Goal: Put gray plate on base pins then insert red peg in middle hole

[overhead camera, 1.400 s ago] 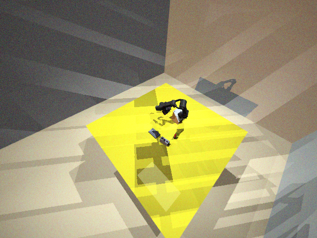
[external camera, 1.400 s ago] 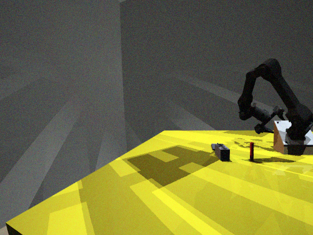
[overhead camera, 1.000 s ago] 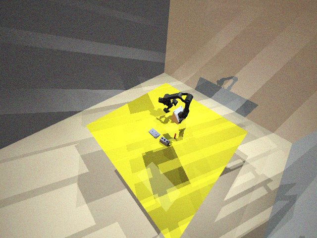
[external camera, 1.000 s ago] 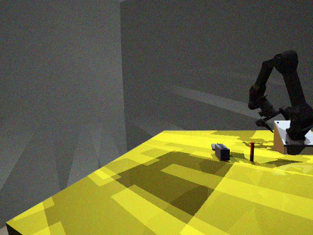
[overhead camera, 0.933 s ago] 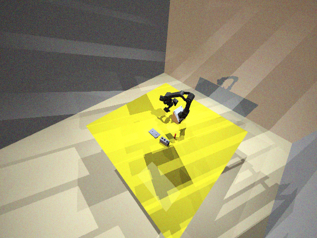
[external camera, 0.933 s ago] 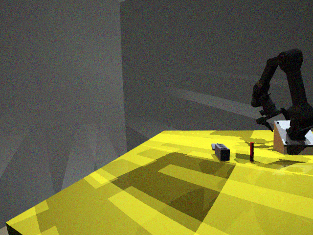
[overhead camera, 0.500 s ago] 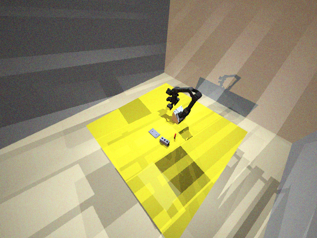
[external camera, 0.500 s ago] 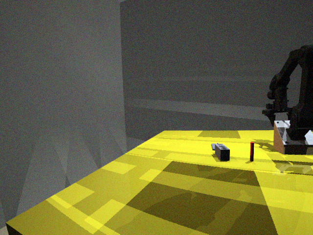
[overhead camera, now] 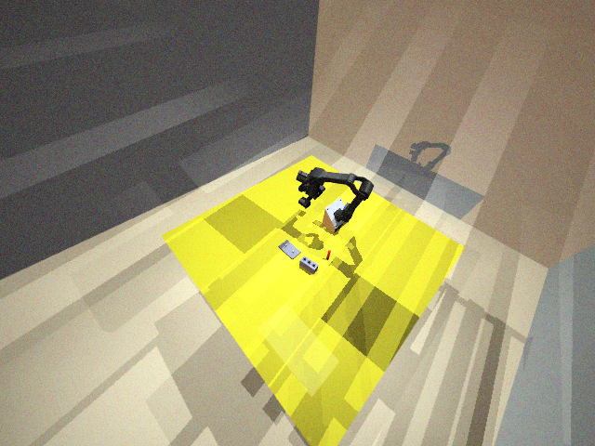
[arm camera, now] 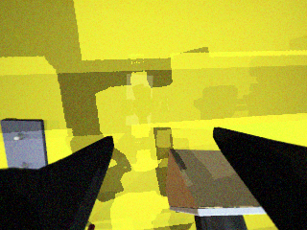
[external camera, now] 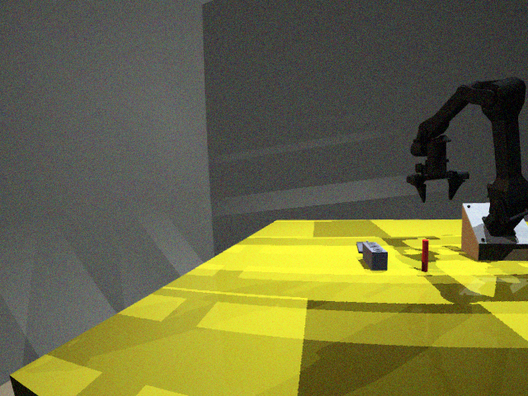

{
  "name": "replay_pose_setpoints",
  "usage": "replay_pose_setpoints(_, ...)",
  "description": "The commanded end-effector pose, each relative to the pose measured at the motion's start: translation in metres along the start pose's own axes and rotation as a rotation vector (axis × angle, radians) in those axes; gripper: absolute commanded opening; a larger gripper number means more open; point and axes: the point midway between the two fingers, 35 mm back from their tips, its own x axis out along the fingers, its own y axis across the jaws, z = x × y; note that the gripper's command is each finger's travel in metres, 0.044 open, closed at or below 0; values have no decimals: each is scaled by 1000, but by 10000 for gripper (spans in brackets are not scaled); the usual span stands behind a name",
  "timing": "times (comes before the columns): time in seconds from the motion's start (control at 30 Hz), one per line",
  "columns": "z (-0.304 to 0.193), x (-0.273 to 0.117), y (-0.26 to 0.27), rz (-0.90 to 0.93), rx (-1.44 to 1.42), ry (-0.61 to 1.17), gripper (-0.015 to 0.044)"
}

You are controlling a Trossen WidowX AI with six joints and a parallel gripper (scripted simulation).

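The base is a thin flat gray slab on the yellow table, with two small pins standing up. The gray plate, a thicker block with three holes in its top, lies on the table beside the base, off its pins. The red peg stands upright on the table, apart from the plate; a bit of it shows at the bottom edge of the wrist view. My gripper is open and empty, pointing down, high above the table on the arm's side of the parts.
The arm's sloped mount, with a white top and brown side, stands on the yellow table behind the peg. In the wrist view it shows low between the fingers. Shadows of the arm cross the table near the parts.
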Motion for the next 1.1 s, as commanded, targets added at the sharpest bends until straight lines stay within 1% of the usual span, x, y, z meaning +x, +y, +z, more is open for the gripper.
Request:
replay_pose_setpoints(0.0, -5, -7, 48, -8, -11, -28, 440)
replay_pose_setpoints(0.2, -25, -16, 114, 18, -25, -51, 440)
replay_pose_setpoints(0.33, -53, -18, 162, 42, -42, -47, 440)
replay_pose_setpoints(0.47, -89, -18, 206, 67, -44, -10, 440)
replay_pose_setpoints(0.67, -174, -11, 266, 83, -40, 102, 440)
replay_pose_setpoints(0.73, -197, -8, 277, 80, -39, 135, 440)
replay_pose_setpoints(0.77, -201, -8, 278, 79, -39, 140, 440)
replay_pose_setpoints(0.97, -205, -5, 274, 79, -38, 141, 440)
replay_pose_setpoints(1.07, -208, 20, 275, 79, -39, 142, 440)
